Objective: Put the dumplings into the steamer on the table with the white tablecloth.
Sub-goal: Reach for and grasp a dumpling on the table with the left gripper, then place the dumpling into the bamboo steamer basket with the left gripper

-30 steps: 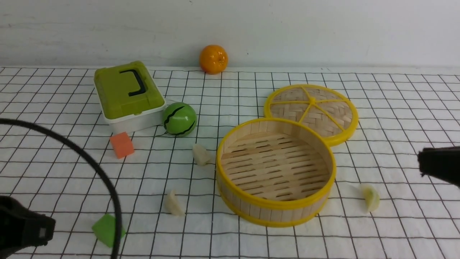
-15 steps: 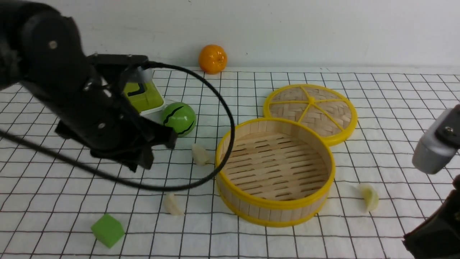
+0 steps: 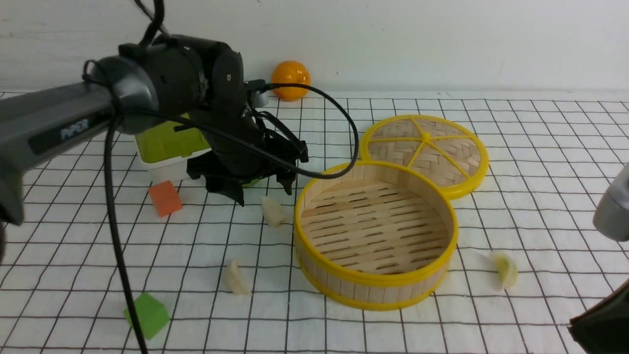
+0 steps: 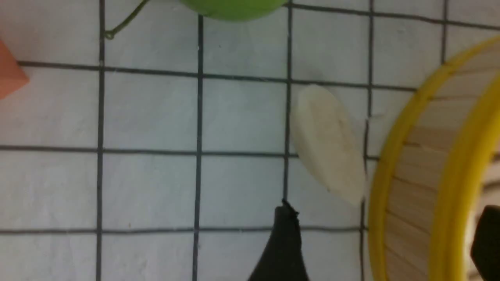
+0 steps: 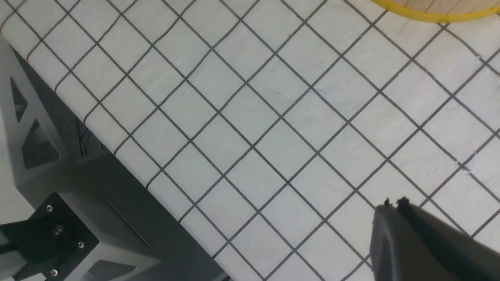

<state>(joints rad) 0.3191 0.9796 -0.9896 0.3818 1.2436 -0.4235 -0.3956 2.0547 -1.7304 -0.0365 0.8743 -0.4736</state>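
The left claw (image 3: 263, 191) hangs released, its fingers spread wide and grasping nothing, low over the white tablecloth (image 3: 540, 147) just left of the steamer (image 3: 363, 291). Below it lies one dumpling (image 3: 272, 211), pale and creamy, just beside the steamer's left wall; I cannot tell whether it touches the wall. In the left wrist view one dark finger shows over the cloth near this dumpling, and the other shows past the steamer's yellow rim.

A second dumpling (image 3: 236, 279) rests on the cloth to the front-left of the steamer, a little apart from it. The third dumpling (image 3: 506, 270), tinged greenish, lies on the steamer's right, near its front edge. All three sit on the surface outside the steamer, which stands upright with its slatted floor showing.

The woven lid (image 3: 425, 150) lies flat behind the steamer, touching its far rim. A green ball (image 4: 234, 8) sits left of the steamer, mostly hidden behind the left claw in the front view. Farther left stand a green box (image 3: 167, 142) and an orange cube (image 3: 165, 197). A green cube (image 3: 147, 314) lies well to the front-left, and an orange (image 3: 291, 78) sits by the back wall.

The right claw (image 5: 394, 205) is clenched on nothing, over bare cloth to the right of the steamer and well apart from it.
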